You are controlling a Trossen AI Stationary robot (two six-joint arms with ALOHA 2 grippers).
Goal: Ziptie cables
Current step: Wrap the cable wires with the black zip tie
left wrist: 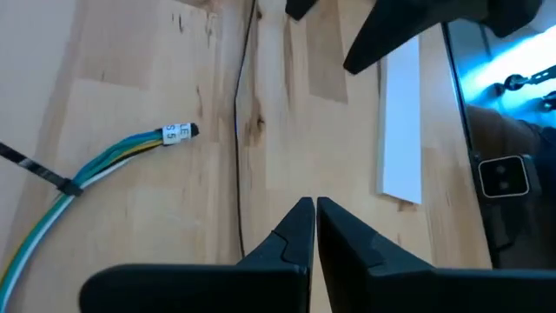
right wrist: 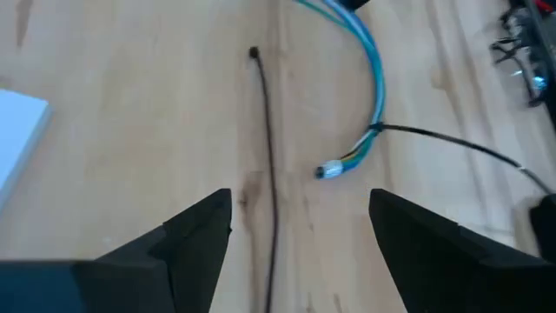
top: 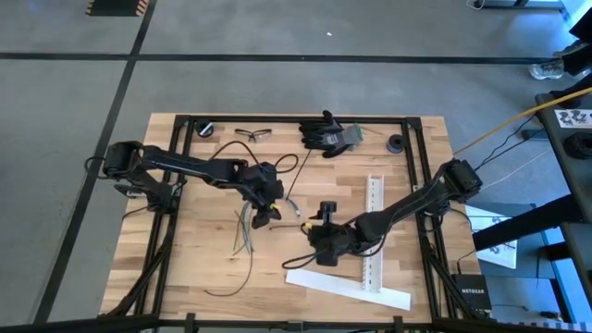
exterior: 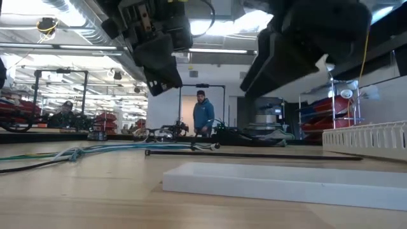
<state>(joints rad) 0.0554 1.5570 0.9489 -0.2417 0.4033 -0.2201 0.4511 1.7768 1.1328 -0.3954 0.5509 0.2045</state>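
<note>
Both wrist views show the cables (left wrist: 95, 165) ziptied; left jaws pinched together, right jaws spread wide

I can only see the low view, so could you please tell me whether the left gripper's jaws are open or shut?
Observer: The left gripper has its jaws shut with nothing between them. It is well above the loose ziptie lying on the table.
Operator: Thank you. And the right one?
Observer: The right gripper has its jaws open, well above that same loose ziptie, and is not gripping it.
Operator: Are the cables tied at all?
Observer: Yes, a second ziptie already wraps the cables near their labelled end.
</note>
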